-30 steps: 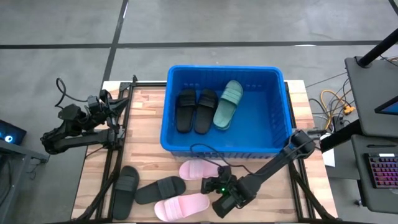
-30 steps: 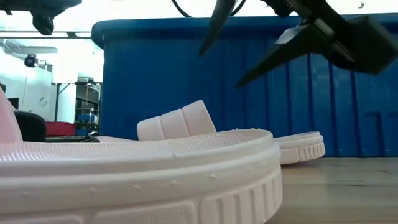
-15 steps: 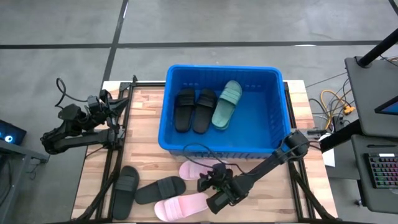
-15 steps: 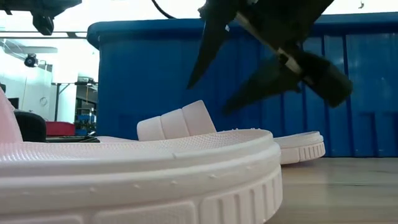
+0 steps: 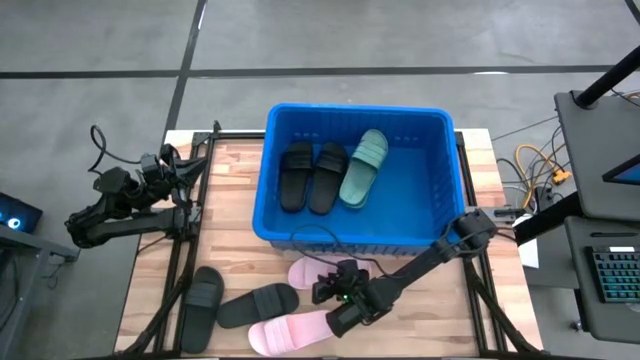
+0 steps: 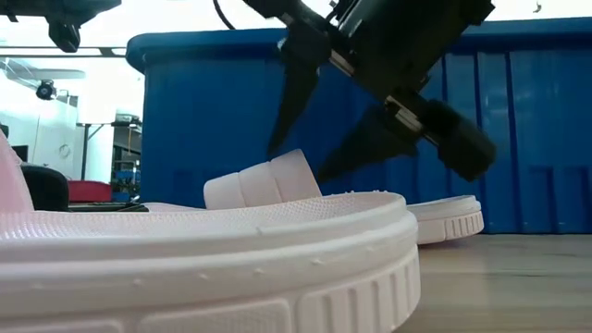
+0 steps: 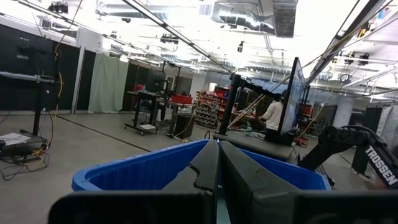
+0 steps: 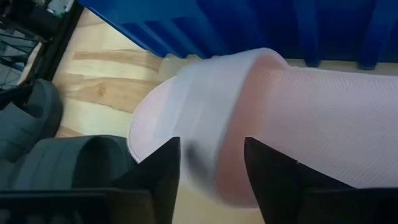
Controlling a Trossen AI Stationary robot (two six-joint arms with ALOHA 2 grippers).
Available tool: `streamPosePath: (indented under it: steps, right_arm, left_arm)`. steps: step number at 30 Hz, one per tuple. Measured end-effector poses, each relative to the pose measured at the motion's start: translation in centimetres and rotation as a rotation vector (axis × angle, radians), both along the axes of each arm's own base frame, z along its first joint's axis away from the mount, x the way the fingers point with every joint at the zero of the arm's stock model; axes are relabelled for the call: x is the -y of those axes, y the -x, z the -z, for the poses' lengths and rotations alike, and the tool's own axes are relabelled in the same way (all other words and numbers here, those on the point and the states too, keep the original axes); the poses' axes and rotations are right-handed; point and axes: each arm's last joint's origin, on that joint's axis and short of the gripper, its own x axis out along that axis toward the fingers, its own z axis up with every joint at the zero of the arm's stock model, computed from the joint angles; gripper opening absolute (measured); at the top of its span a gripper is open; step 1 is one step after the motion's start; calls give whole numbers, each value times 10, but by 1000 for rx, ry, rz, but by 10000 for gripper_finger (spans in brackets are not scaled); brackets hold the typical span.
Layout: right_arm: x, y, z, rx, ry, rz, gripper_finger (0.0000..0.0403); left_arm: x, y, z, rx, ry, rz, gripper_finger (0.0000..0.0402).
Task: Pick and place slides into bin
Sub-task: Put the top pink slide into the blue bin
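The blue bin (image 5: 355, 110) holds two black slides (image 5: 312, 178) and a green slide (image 5: 362, 167). On the wood in front of it lie a pale pink slide (image 5: 305, 270) close to the bin wall, a second pink slide (image 5: 290, 333) at the near edge, and two dark slides (image 5: 258, 304) (image 5: 200, 308). My right gripper (image 6: 296, 166) is open and slants down over the pink slide by the bin. Its fingers stand on either side of that slide's strap (image 6: 268, 180). My left gripper (image 7: 217, 168) is shut, raised at the table's left edge. My right gripper has one fingertip (image 6: 272, 153) just above the strap's top and the other (image 6: 321, 176) beside the strap's edge, slanting down from the table's right. I cannot tell whether either tip touches the strap. The slide lies flat on its sole on the table.
The bin's front wall (image 6: 518, 139) stands right behind the pink slide. One dark slide (image 8: 37, 118) lies to the left of it. The near pink slide (image 6: 203, 259) fills the foreground at the table's near edge. Black frame rails run along both table sides.
My right gripper has sunk and gone toward the table's left, down onto the pink slide by the bin, rolling as it went. Its fingers have come a little closer together. The slides have stayed where they were.
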Motion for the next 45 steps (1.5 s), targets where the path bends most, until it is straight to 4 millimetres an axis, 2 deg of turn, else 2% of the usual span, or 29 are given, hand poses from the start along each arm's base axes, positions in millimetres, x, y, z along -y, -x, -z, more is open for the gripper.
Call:
streamPosePath:
  steps: [6,13,18,25,40,45]
  right_arm:
    - [2,-2,1,-7,-12,-7,110]
    - [2,-3,0,-36,-59,-38,18]
    - [-2,-6,-9,-37,-59,-77,14]
    - [-10,-16,-39,-42,-16,-176,12]
    - [-5,-11,-90,-173,67,-164,12]
    - [-6,-13,-104,-145,61,-169,12]
  left_arm:
    - [0,0,0,0,0,0,0]
    - [0,0,0,-1,0,0,0]
    - [0,0,0,-1,0,0,0]
    - [0,0,0,-2,-1,0,0]
    - [0,0,0,-3,-1,0,0]
    - [0,0,0,-3,-1,0,0]
